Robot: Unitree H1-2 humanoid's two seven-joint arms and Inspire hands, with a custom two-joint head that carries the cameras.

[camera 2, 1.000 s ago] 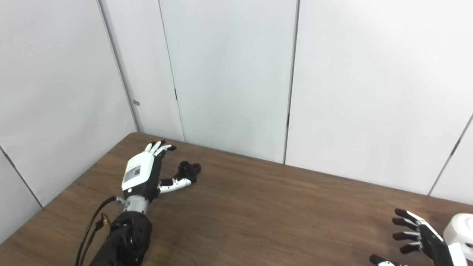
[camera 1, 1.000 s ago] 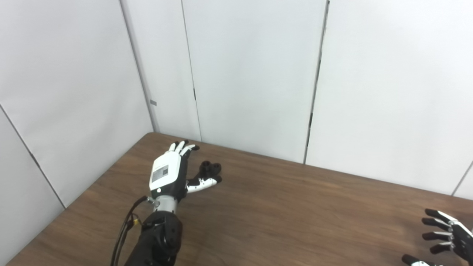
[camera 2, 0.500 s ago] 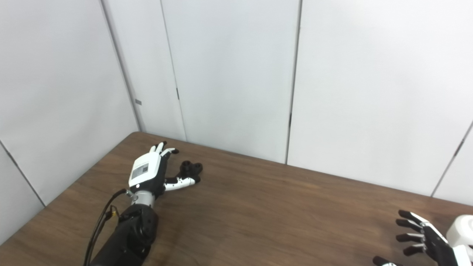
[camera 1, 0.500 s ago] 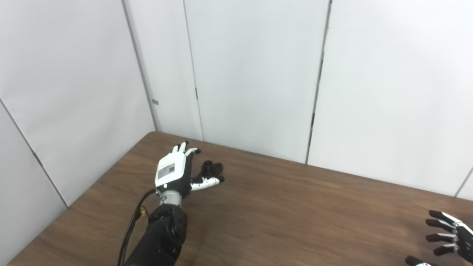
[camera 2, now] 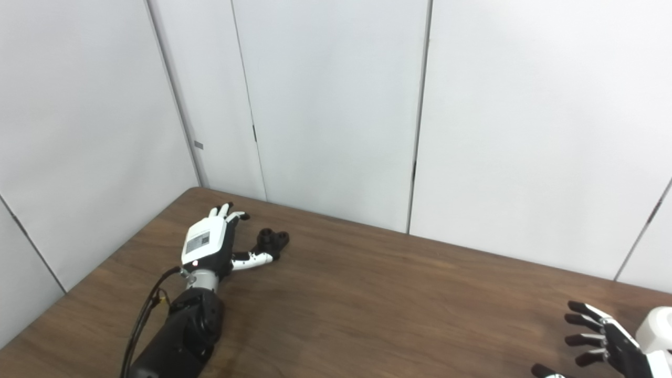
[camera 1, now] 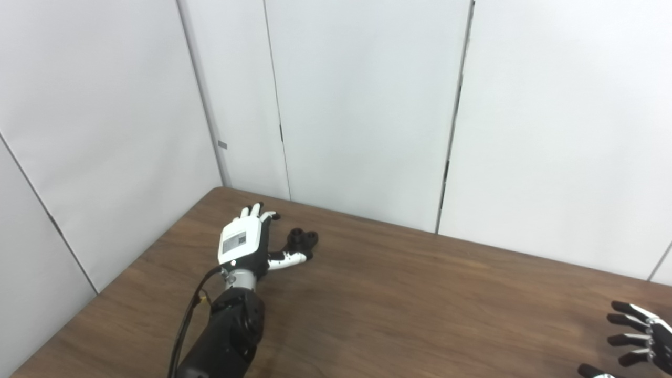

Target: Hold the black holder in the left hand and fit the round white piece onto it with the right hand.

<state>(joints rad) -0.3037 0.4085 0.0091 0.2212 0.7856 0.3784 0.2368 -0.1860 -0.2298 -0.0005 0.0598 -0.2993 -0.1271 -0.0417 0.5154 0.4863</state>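
Pale wall panels (camera 1: 367, 105) with dark vertical seams enclose the far side of a brown wood-grain desk (camera 1: 420, 310).

Left eye view: I see the left robot hand (camera 1: 247, 242) lying low over the far left corner of the desk, back plate up, fingers extended and spread, holding nothing. Its thumb (camera 1: 289, 258) points right, and the thumb tip sits just beside the black holder (camera 1: 302, 241); I cannot tell whether they touch. The black holder rests on the desk between the thumb and the extended fingers. A black cable (camera 1: 184, 336) runs along the left forearm. At the lower right edge I see only part of the right robot hand (camera 1: 638, 341), its dark-tipped fingers spread apart and holding nothing.

Right eye view: I see the same arrangement shifted left. The left robot hand (camera 2: 207, 242) is open beside the black holder (camera 2: 271, 240). More of the right robot hand (camera 2: 604, 344) shows here, fingers splayed and empty above the desk. The round white piece (camera 2: 659, 328) stands on the desk at the right edge, just beyond that hand and partly cut off by the frame; contact between them is not discernible.
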